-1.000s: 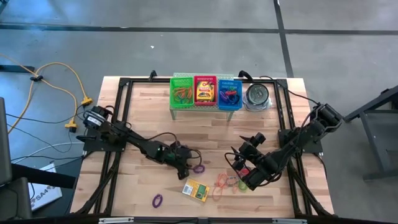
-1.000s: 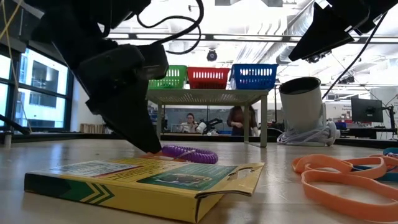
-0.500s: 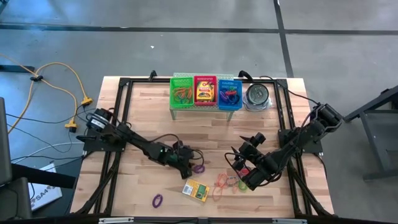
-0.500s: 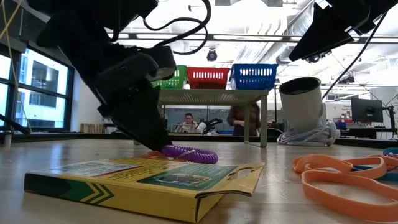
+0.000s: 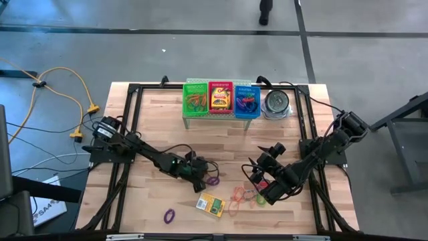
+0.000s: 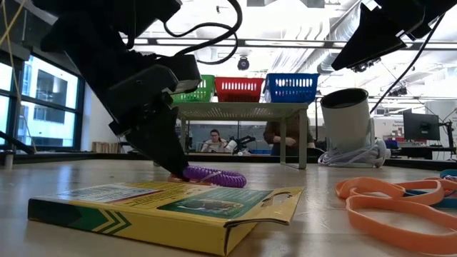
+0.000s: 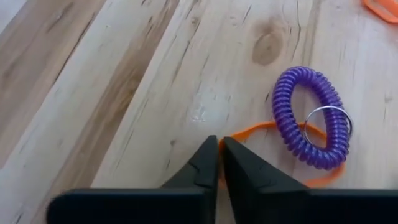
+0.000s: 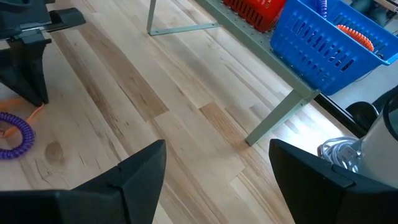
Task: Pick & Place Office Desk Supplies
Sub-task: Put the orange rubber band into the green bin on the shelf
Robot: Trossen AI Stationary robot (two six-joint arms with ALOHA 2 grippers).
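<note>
The left pincer (image 7: 219,163) is down at the table (image 5: 160,127), its fingers pressed together on a thin orange rubber band (image 7: 255,129), pinching the near edge of the loop. Just beyond its tips a purple coiled loop (image 7: 311,118) lies across that band. The right pincer (image 5: 257,179) hangs over the table with its fingers spread wide and nothing between them, close beside a cluster of orange bands (image 5: 241,196).

Some of the work looks done: the green basket (image 5: 196,99) holds bands, the red basket (image 5: 221,98) a crayon box, the blue basket (image 5: 247,100) more loops. Left on the table are another crayon box (image 5: 210,204), a second purple loop (image 5: 169,215) near the front edge, and the loose bands.
</note>
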